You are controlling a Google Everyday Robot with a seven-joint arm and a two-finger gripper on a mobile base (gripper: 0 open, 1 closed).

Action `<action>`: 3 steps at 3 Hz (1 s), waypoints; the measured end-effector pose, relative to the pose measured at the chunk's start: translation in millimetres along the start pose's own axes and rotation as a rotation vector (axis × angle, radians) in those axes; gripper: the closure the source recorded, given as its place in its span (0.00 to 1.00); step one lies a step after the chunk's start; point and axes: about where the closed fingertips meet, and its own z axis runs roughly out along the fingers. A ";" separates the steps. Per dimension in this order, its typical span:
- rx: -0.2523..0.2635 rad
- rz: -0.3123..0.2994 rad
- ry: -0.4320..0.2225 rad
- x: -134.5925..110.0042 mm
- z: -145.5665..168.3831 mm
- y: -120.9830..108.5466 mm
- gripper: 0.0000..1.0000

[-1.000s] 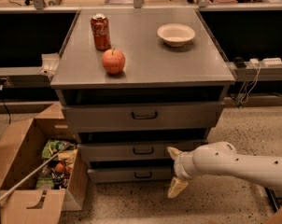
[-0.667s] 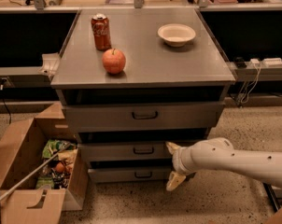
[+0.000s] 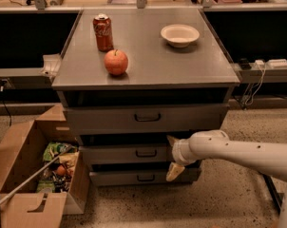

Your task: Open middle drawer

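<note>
The middle drawer (image 3: 124, 154) is the second of three grey drawers in the cabinet, closed, with a small dark loop handle (image 3: 146, 153) at its centre. My gripper (image 3: 172, 156) comes in from the right on a white arm (image 3: 238, 152) and sits just right of the handle, against the drawer front. Its pale fingers (image 3: 175, 171) are spread, one above and one below the drawer's height, holding nothing.
The top drawer (image 3: 143, 118) is above and the lowest drawer (image 3: 143, 177) below. On the cabinet top (image 3: 181, 63) stand a red soda can (image 3: 103, 32), an apple (image 3: 116, 62) and a white bowl (image 3: 180, 34). An open cardboard box (image 3: 29, 175) with items sits on the floor at left.
The gripper has moved a little left, closer to the middle drawer's handle. The drawers have not moved.
</note>
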 end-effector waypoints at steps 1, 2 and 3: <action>-0.042 0.032 0.002 4.8 27.9 -10.1 0.27; -0.071 0.057 -0.001 11.4 44.6 -5.4 0.50; -0.066 0.072 -0.004 15.4 42.3 -3.2 0.81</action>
